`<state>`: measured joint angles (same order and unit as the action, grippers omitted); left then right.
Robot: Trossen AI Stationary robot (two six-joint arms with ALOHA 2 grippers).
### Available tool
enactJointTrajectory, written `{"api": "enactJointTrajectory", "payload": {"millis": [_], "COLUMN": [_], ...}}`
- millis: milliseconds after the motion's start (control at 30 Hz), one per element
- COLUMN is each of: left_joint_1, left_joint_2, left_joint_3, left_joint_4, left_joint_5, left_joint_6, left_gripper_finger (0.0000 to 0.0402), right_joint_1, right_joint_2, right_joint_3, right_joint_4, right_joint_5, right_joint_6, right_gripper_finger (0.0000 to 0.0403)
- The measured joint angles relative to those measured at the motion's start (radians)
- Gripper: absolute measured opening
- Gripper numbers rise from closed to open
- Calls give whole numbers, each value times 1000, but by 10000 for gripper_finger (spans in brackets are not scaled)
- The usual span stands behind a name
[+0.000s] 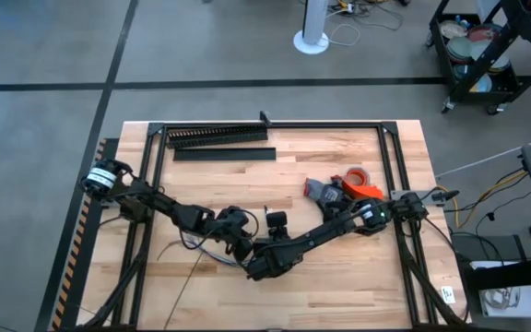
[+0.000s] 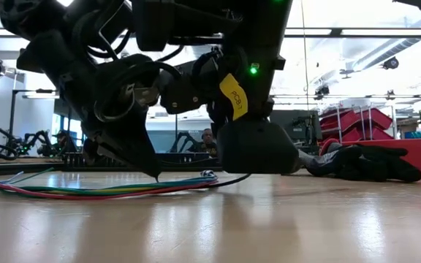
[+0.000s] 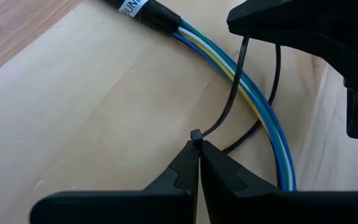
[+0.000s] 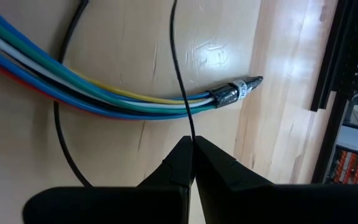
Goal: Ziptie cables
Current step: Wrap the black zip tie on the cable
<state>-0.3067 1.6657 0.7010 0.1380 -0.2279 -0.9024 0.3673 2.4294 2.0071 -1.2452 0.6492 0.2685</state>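
The cables (image 3: 257, 111) are a bundle of blue, yellow, white and green wires with a dark labelled end (image 4: 234, 93), lying on the wooden table (image 1: 339, 277) near its front middle. A thin black ziptie (image 3: 229, 93) crosses over them. My left gripper (image 3: 197, 144) is shut on the ziptie's head. My right gripper (image 4: 192, 142) is shut on its strap. The two grippers (image 1: 240, 247) (image 1: 254, 267) stand close together. A second black strand (image 4: 59, 124) passes under the bundle. My left gripper pinches the ziptie's small square head (image 3: 196, 135) at the very ends of its two fingers. The head sits low over the table beside the cables, and the strap runs up from it toward the other gripper. My right gripper pinches the ziptie's thin strap (image 4: 191, 127) between its two fingertips, close beside the cables. The strap runs on from the fingers across the bundle near its labelled end.
A long black comb-toothed duct (image 1: 218, 136) and its flat cover (image 1: 224, 154) lie at the table's far side. An orange tape roll (image 1: 358, 175) and grey-and-black work gloves lie at the right. Black frame rails (image 1: 396, 166) edge the table.
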Motion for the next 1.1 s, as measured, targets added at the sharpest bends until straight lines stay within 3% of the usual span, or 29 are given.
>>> {"api": "enactJointTrajectory", "payload": {"millis": [833,1100], "left_joint_1": [1,1], "left_joint_2": [-1,-1], "left_joint_3": [0,0], "left_joint_4": [-5,-5], "left_joint_5": [-5,-5], "left_joint_6": [5,6], "left_gripper_finger": [0,0], "right_joint_1": [39,47], "right_joint_2": [0,0], "right_joint_3": [26,26], "right_joint_4": [-2,-3], "right_joint_5": [17,89], "right_joint_6": [101,115], "right_gripper_finger": [0,0]}}
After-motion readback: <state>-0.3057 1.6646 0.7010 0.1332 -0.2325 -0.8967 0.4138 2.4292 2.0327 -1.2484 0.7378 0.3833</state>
